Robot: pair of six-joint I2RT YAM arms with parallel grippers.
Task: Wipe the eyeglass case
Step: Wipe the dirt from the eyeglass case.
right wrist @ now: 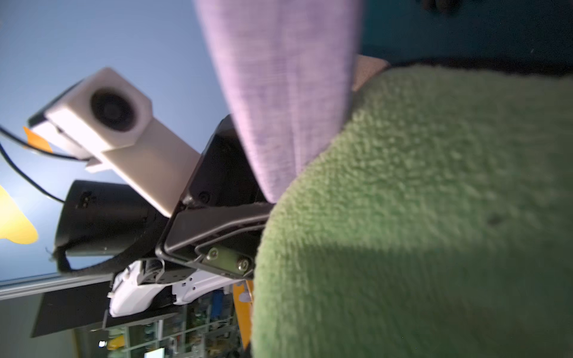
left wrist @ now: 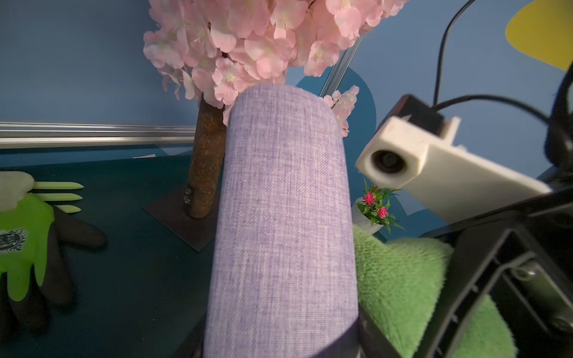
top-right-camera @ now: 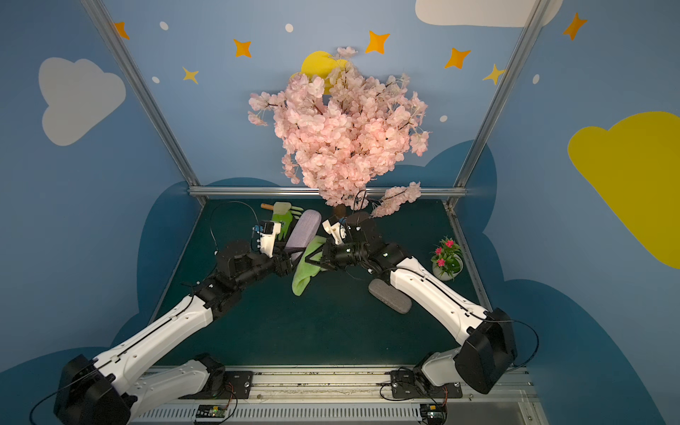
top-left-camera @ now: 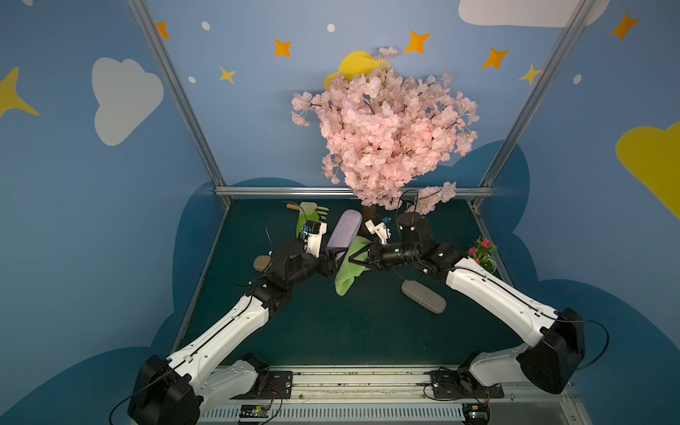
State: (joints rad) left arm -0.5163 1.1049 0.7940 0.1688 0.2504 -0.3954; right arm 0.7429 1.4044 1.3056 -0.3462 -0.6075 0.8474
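The left arm reaches from the near left corner of the dark green table [top-left-camera: 331, 338] diagonally toward its middle, elbow bent low and wrist stretched forward. The left gripper [top-left-camera: 331, 263] [top-right-camera: 285, 263] is clamped on the near end of the lavender woven-fabric eyeglass case [top-left-camera: 346, 230] [top-right-camera: 303, 230] [left wrist: 285, 217] [right wrist: 285, 93]. The right arm comes in from the near right corner. Its forearm runs toward the far edge and its wrist is turned across toward the left side, so the two grippers meet almost nose to nose over the middle of the table. The right gripper [top-left-camera: 352, 260] [top-right-camera: 310, 259] has its jaws closed on a green terry cloth [top-left-camera: 351, 272] [top-right-camera: 305, 274] [left wrist: 400, 279] [right wrist: 418, 217]. The cloth presses against the right flank of the case close to the gripped end, and its loose tail hangs toward the near edge. The case is held off the table, with its long axis running from the left gripper toward the far edge. Its rounded free end points at the brown trunk of the pink artificial blossom tree [top-left-camera: 386, 136] [left wrist: 206, 167], and in the left wrist view its broad fabric face is toward the camera. A grey fabric eyeglass case [top-left-camera: 423, 296] [top-right-camera: 390, 296] lies flat on the table nearer the right edge, well apart from the grippers. A green and black gardening glove [top-left-camera: 305, 220] [left wrist: 28, 241] lies near the far edge on the left side.
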